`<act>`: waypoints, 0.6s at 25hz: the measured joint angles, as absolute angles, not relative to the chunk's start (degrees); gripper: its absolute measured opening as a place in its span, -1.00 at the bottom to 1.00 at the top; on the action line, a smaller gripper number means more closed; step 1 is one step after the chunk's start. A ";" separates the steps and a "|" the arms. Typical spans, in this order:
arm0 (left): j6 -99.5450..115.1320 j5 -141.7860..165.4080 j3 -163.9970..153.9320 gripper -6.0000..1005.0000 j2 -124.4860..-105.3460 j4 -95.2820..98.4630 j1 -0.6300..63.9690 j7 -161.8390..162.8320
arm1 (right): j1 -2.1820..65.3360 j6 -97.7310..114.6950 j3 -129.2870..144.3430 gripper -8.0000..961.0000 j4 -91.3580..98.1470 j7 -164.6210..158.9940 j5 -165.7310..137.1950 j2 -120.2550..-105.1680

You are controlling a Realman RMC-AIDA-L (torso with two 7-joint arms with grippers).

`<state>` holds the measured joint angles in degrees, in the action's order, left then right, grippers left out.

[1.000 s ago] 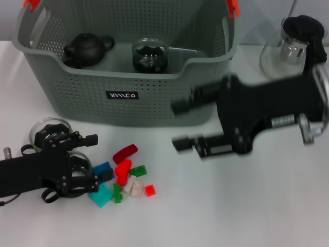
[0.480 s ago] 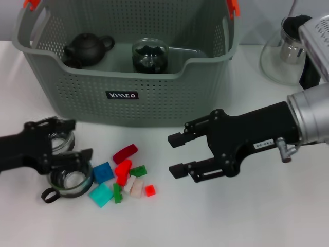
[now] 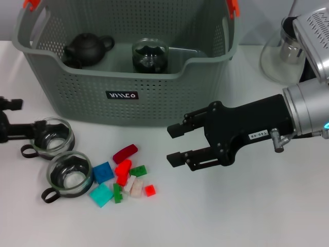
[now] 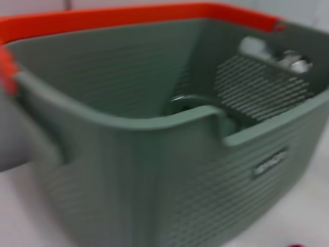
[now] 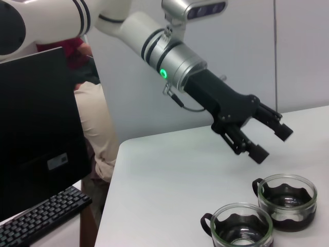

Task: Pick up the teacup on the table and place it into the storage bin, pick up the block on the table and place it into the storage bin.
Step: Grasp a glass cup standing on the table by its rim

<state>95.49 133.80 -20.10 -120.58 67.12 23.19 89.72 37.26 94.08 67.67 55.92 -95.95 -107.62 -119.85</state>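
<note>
Down on the table, the blocks [image 3: 123, 177] lie just left of the right tool [image 3: 174, 145], jaws wide.

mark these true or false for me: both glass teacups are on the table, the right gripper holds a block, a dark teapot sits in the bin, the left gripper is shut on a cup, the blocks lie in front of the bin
1. Both glass teacups are on the table. True: one teacup and the other teacup stand side by side on the table.
2. The right gripper holds a block. False: the right gripper is open and empty, to the right of the blocks.
3. A dark teapot sits in the bin. True: the dark teapot is inside the storage bin.
4. The left gripper is shut on a cup. False: the left gripper is open above the cups, holding nothing.
5. The blocks lie in front of the bin. True.
</note>
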 joint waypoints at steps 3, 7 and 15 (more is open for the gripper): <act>94.88 138.29 -21.20 0.78 -120.57 70.82 24.57 96.10 | 37.56 93.51 67.62 0.31 55.89 -96.51 -107.64 -119.86; 94.85 146.35 -24.96 0.78 -120.21 73.98 27.40 106.07 | 38.22 93.07 67.62 0.31 55.86 -97.63 -107.70 -119.82; 94.05 157.64 -33.58 0.77 -119.74 74.47 32.25 121.06 | 39.28 93.03 67.96 0.31 55.81 -98.26 -107.95 -119.79</act>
